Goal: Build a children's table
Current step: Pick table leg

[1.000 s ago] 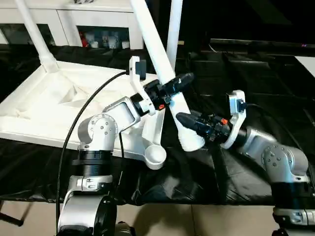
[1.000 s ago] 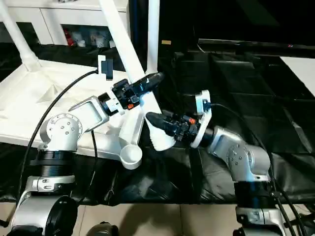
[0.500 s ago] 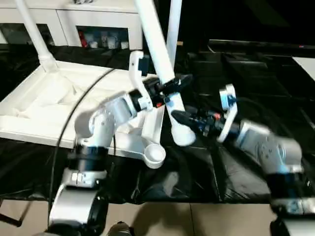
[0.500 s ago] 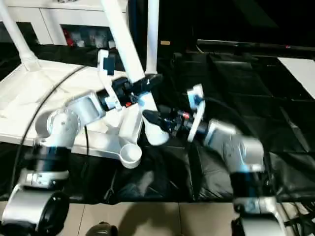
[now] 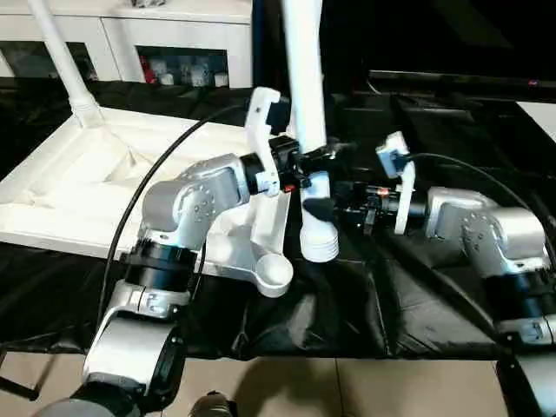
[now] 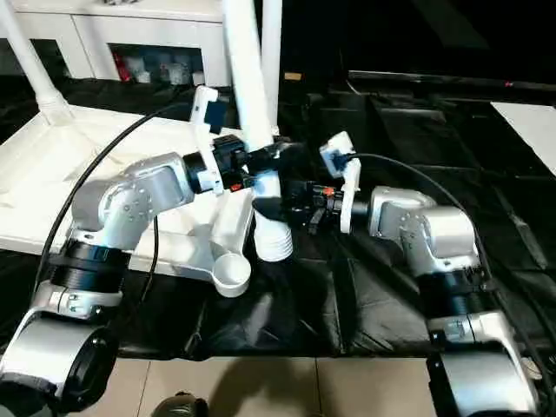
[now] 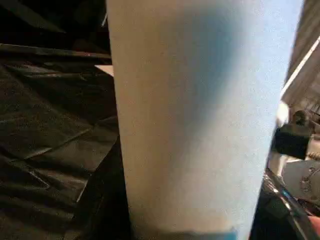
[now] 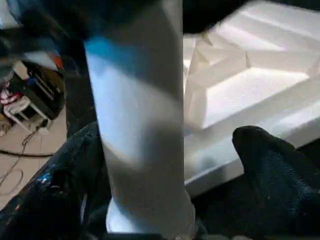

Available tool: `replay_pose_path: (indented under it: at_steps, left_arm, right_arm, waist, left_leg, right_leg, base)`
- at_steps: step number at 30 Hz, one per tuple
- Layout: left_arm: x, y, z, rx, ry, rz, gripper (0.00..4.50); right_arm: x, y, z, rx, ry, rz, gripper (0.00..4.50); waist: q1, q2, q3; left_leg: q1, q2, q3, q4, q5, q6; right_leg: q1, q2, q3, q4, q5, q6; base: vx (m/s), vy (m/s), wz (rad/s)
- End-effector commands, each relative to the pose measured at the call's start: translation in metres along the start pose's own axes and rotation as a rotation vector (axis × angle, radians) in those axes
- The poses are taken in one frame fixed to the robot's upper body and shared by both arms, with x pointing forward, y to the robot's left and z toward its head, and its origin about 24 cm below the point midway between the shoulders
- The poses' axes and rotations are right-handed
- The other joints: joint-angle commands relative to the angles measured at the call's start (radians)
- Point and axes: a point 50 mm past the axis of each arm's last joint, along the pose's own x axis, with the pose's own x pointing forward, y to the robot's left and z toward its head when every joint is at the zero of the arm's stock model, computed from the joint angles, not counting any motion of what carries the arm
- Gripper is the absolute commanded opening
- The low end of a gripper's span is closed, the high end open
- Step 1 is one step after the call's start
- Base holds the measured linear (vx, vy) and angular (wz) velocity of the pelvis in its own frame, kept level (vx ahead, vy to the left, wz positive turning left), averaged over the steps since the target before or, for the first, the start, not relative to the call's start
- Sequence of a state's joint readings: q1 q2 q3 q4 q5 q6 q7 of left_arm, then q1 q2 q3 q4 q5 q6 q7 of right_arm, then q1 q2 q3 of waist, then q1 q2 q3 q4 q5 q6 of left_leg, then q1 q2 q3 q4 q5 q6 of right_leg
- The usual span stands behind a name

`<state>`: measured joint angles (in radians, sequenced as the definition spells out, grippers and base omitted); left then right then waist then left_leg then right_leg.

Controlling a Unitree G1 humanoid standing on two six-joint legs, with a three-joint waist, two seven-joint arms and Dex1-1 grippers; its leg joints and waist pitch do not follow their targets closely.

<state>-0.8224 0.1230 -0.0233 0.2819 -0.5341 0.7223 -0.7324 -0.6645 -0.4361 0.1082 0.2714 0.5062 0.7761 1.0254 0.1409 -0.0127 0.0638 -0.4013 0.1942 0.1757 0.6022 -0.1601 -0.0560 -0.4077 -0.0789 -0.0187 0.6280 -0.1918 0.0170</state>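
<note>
White table leg [image 5: 306, 113]: standing near-upright, ribbed end hanging just beside the upturned table top's [image 5: 78, 187] empty corner socket [image 5: 274, 274]. Left gripper [image 5: 318, 158] clamping it mid-shaft; right gripper [image 5: 323, 208] opening around it lower down. Black cloth [image 5: 417, 287] lying beneath.

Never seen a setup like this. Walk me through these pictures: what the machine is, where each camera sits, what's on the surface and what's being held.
This is a humanoid robot with two silver arms. Two pictures come from cameras on its head, looking down; the other two come from cameras on its wrists. An upside-down white table top lies on a black-covered surface, with one leg already standing in each far corner and an empty round socket at the near corner. The left gripper grips a loose white leg, held almost upright just beside that socket; the right gripper is open around the leg lower down.
</note>
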Motion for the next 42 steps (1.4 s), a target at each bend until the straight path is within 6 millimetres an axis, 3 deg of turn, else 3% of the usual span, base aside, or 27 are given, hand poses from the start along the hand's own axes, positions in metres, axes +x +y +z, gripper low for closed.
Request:
replay_pose_path:
  at_steps: [1, 4, 5, 7, 9, 10, 12, 20, 42]
  left_arm:
    - [0.005, -0.006, 0.008, 0.048, 0.003, -0.031, 1.88]
    - [0.007, -0.007, 0.009, 0.052, 0.006, -0.038, 1.88]
    - [0.007, -0.007, 0.009, 0.052, 0.006, -0.040, 1.88]
    - [0.007, -0.007, 0.009, 0.053, 0.008, -0.042, 1.88]
    - [0.006, -0.006, 0.009, 0.056, 0.016, -0.044, 1.88]
    - [0.006, -0.006, 0.009, 0.056, 0.016, -0.044, 1.88]
    - [0.006, -0.007, 0.010, 0.055, 0.016, -0.048, 1.88]
    - [0.008, -0.010, 0.012, 0.040, 0.007, -0.071, 1.88]
    - [0.008, -0.011, 0.014, 0.022, -0.037, -0.068, 1.86]
  right_arm:
    - [0.002, 0.001, 0.002, -0.004, 0.017, 0.007, 4.50]
    - [0.006, 0.004, 0.000, -0.008, 0.032, 0.035, 4.50]
    - [0.006, 0.006, 0.000, -0.011, 0.036, 0.044, 4.50]
    - [0.009, 0.009, 0.000, -0.012, 0.036, 0.073, 4.50]
    - [0.011, 0.013, -0.001, -0.017, 0.039, 0.093, 4.50]
    - [0.011, 0.013, -0.001, -0.017, 0.039, 0.093, 4.50]
    - [0.012, 0.015, -0.003, -0.016, 0.042, 0.101, 4.50]
    - [0.014, 0.018, -0.008, -0.010, 0.056, 0.119, 4.50]
    - [0.017, 0.019, -0.010, -0.002, 0.039, 0.108, 2.67]
  waist:
    - [-0.004, -0.017, -0.084]
    - [-0.003, -0.012, -0.084]
    - [-0.002, -0.001, -0.085]
    - [-0.003, -0.007, -0.085]
    - [-0.002, 0.006, -0.086]
    - [-0.005, 0.001, -0.085]
    - [-0.004, 0.008, -0.086]
    - [-0.005, 0.004, -0.086]
    - [-0.004, 0.002, -0.085]
  left_leg:
    - [0.028, 0.019, 0.002, -0.058, -0.099, 0.014]
    - [0.028, 0.020, 0.002, -0.058, -0.102, 0.015]
    - [0.028, 0.020, 0.000, -0.058, -0.103, 0.013]
    - [0.028, 0.020, 0.000, -0.058, -0.105, 0.012]
    - [0.029, 0.019, -0.002, -0.058, -0.111, 0.006]
    - [0.029, 0.019, -0.001, -0.059, -0.119, 0.004]
    - [0.030, 0.019, -0.003, -0.060, -0.130, -0.005]
    - [0.030, 0.020, -0.003, -0.061, -0.146, -0.012]
    - [0.029, 0.019, -0.003, -0.062, -0.145, -0.013]
  right_leg:
    - [0.056, -0.045, 0.018, -0.058, -0.013, -0.250]
    - [0.056, -0.045, 0.018, -0.058, -0.018, -0.248]
    - [0.055, -0.045, 0.018, -0.056, -0.016, -0.250]
    - [0.057, -0.044, 0.017, -0.056, -0.003, -0.252]
    - [0.056, -0.043, 0.017, -0.055, 0.003, -0.251]
    - [0.056, -0.042, 0.017, -0.057, 0.003, -0.253]
    - [0.056, -0.042, 0.016, -0.056, 0.001, -0.256]
    - [0.057, -0.043, 0.016, -0.058, -0.006, -0.256]
    - [0.056, -0.043, 0.017, -0.061, -0.032, -0.245]
  base:
    - [0.000, 0.000, 0.00]
    - [0.000, 0.000, 0.00]
    - [0.000, 0.000, 0.00]
    - [0.000, 0.000, 0.00]
    - [0.000, 0.000, 0.00]
    - [0.000, 0.000, 0.00]
    - [0.000, 0.000, 0.00]
    - [0.000, 0.000, 0.00]
    - [0.000, 0.000, 0.00]
